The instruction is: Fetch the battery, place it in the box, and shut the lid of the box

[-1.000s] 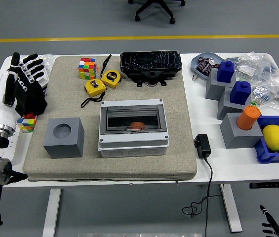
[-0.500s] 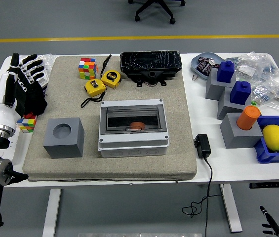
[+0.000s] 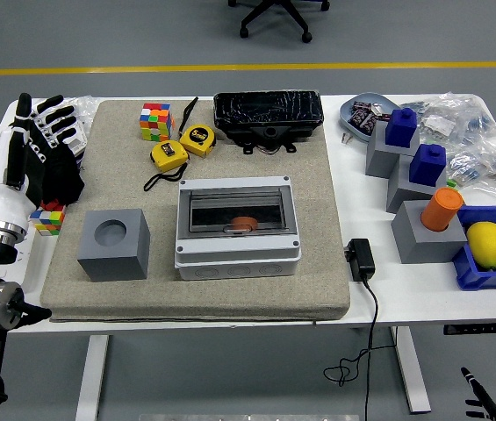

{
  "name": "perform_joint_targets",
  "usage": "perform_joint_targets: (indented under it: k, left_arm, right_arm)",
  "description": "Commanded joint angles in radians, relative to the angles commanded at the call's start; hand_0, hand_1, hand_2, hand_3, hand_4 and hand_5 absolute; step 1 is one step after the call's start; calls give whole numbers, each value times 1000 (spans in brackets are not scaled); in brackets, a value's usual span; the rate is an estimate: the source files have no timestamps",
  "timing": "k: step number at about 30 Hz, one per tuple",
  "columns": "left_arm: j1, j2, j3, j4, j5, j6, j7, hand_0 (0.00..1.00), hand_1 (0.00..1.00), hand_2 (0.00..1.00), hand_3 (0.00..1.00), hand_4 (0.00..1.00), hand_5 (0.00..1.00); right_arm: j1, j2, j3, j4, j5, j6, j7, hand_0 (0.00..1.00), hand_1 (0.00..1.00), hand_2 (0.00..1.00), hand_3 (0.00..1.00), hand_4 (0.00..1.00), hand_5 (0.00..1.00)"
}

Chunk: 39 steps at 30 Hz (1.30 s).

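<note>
Change: almost none; my left hand has stayed raised at the table's left edge, its fingertips only a touch higher than a second ago.
Left hand: fingers spread apart, holding nothing, above a small colour cube.
Right hand: only fingertips show at the lower right corner; I cannot tell whether they are spread or curled.
Battery: the orange battery lies inside the box, behind its clear lid, which is down.
Axis: only its rounded end shows.
Relative to me: well to the right of my left hand, past the grey block.
</note>
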Motion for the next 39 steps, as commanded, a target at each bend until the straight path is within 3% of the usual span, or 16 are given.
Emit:
perform_joint_targets:
  k: [5,6,11,12,17,18,23,24,29,30,35,36,39]
  left_arm:
    - [1,0,-2,0,-2,3,1,715,726,710,729,998,998]
    - [1,0,-2,0,-2,3,2,714,717,691,694,998,998]
    - [1,-1,-2,0,-2,3,3,714,717,691,694,998,998]
    - [1,-1,-3,0,-2,3,4,714,709,678,670,998,998]
    - [0,0,-5,0,-3,3,3,714,709,678,670,998,998]
    - [0,0,-5,0,-4,3,3,711,695,666,657,998,998]
    - [1,-1,-4,1,-5,3,5,711,695,666,657,998,998]
    - [1,-1,-4,1,-5,3,5,709,701,664,652,998,998]
    - [1,-1,-3,1,-7,3,5,709,701,664,652,998,998]
    - [2,-1,-3,1,-7,3,5,705,700,663,652,998,998]
    - [3,-1,-2,2,-8,3,6,705,700,663,652,998,998]
    - [3,-1,-2,2,-8,3,6,707,699,663,653,998,998]
    - [1,-1,-2,3,-9,2,7,707,699,663,653,998,998]
  right_arm:
    - [0,1,3,0,-13,-2,-5,939,801,753,764,998,998]
    - [-1,1,3,0,-14,-2,-5,956,799,694,589,998,998]
    - [-1,2,-4,0,-18,-13,-5,956,799,694,589,998,998]
    - [0,2,-5,0,-18,-16,-4,951,758,602,406,998,977]
    - [0,3,-17,0,-24,-60,13,951,758,602,406,998,977]
    - [0,3,-19,0,-25,-78,21,874,606,432,207,998,700]
    - [0,4,-20,0,-59,-204,55,874,606,432,207,998,700]
    - [0,4,-17,0,-78,-231,54,696,416,272,134,636,326]
    - [0,2,-24,0,-131,-256,33,696,416,272,134,636,326]
    - [-1,3,-26,0,-136,-252,28,615,344,198,134,490,238]
    - [-3,6,-43,0,-144,-242,11,615,344,198,134,490,238]
    - [-3,6,-45,0,-143,-242,10,536,310,179,139,711,201]
    - [-2,6,-55,0,-147,-238,3,536,310,179,139,711,201]
